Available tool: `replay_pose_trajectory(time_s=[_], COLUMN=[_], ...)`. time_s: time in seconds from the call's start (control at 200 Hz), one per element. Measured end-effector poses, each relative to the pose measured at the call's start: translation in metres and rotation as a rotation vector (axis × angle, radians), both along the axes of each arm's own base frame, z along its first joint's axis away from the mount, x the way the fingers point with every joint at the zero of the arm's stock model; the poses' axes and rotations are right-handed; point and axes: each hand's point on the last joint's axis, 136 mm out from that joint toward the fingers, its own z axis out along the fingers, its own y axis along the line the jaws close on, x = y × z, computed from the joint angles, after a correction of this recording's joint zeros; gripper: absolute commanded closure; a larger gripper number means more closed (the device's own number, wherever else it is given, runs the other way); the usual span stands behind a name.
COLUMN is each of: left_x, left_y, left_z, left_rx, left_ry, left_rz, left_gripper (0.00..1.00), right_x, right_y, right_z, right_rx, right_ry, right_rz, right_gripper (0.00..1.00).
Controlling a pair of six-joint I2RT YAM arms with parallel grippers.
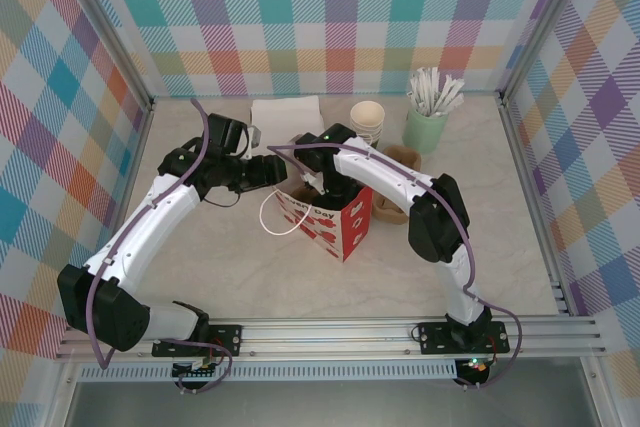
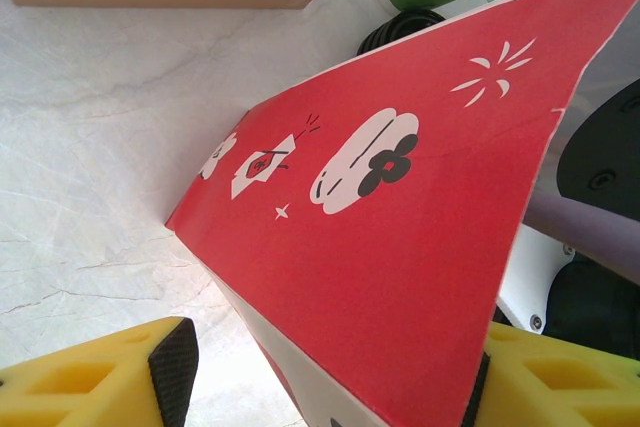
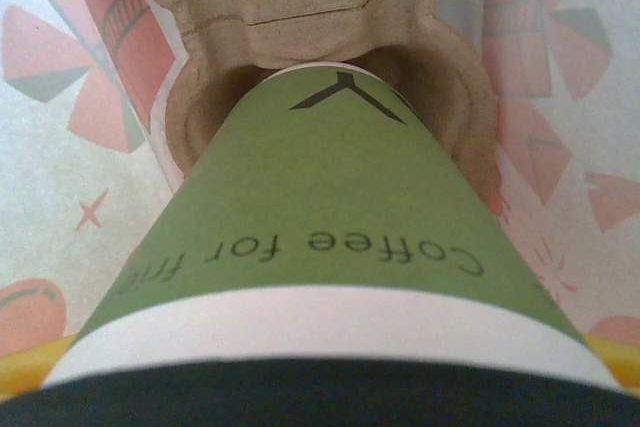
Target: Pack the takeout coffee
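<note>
The takeout coffee (image 3: 330, 217) has its black lid (image 3: 320, 409) blurred and cropped right at the right hand (image 3: 320, 375); its base, farthest from the hand, is sunk unseen in the cardboard carrier (image 3: 300, 7).

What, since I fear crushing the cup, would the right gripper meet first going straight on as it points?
The brown pulp carrier: the takeout coffee in the right gripper points base-first into its well; remaining depth is unclear.
</note>
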Motion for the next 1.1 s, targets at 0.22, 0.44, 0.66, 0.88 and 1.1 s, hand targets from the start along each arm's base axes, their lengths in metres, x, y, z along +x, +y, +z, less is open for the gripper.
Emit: replay_pose_trajectory(time_s=[0.22, 0.44, 0.66, 0.88, 1.1], left_x=[0.0, 0.0, 0.0, 0.002, 0.003], left_y=[0.0, 0.0, 0.0, -0.001, -0.002], left_z=[0.0, 0.0, 0.0, 0.003, 0.001], left_rx=[0.0, 0.0, 0.0, -0.001, 0.002], left_ry=[0.0, 0.0, 0.0, -0.004, -0.001], left_rz=[0.0, 0.0, -0.001, -0.001, -0.005], left_gripper=[0.33, 0.33, 0.33, 0.33, 0.33], right_x=[0.002, 0.007, 0.005, 0.002, 0.0], right_y=[0.002, 0.005, 0.001, -0.001, -0.003], right_z=[0.006, 0.017, 0.018, 0.018, 0.018], right_rx=[0.01, 0.027, 0.015, 0.005, -0.005], right_ry=[-0.011, -0.032, -0.02, -0.011, -0.001], right_rz=[-0.004, -0.01, -0.012, -0.011, -0.012], right_gripper=[0.23, 0.23, 0.23, 0.23, 0.23])
